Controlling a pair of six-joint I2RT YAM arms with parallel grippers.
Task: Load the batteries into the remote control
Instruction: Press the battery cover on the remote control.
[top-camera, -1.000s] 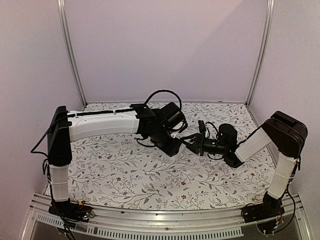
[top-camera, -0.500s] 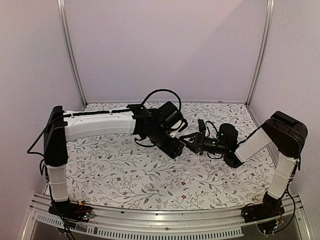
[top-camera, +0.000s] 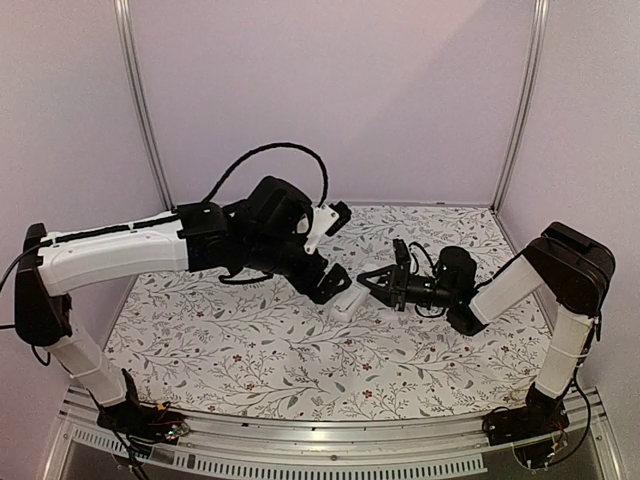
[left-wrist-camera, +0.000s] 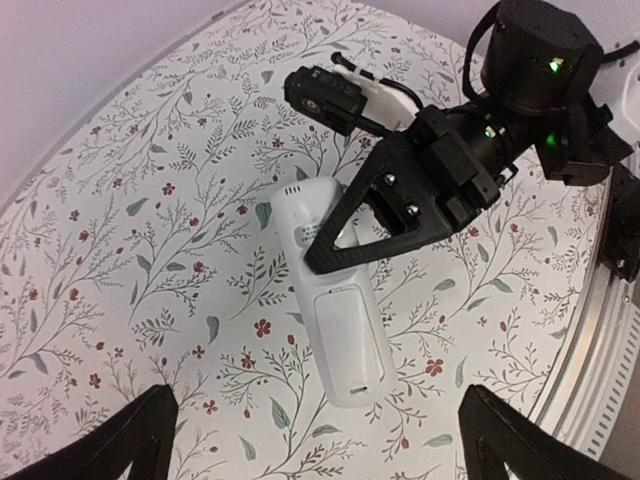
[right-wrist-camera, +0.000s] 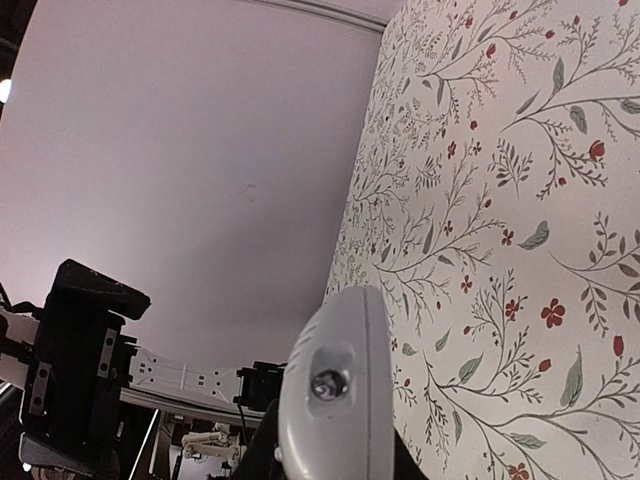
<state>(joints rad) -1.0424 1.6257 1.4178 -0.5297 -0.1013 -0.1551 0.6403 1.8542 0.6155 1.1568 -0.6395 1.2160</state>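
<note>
The left pincer (left-wrist-camera: 320, 448) has let go and pulled back up from the remote control (left-wrist-camera: 332, 320). Its fingers now stand wide apart with nothing between them. The remote control is at the middle of the flowered table (left-wrist-camera: 140, 250), plain back upward, and the right pincer (left-wrist-camera: 335, 250) stays clamped on its far end. No batteries show in any view. I cannot tell if they are already inside, so the left arm may be free to fetch one.
</note>
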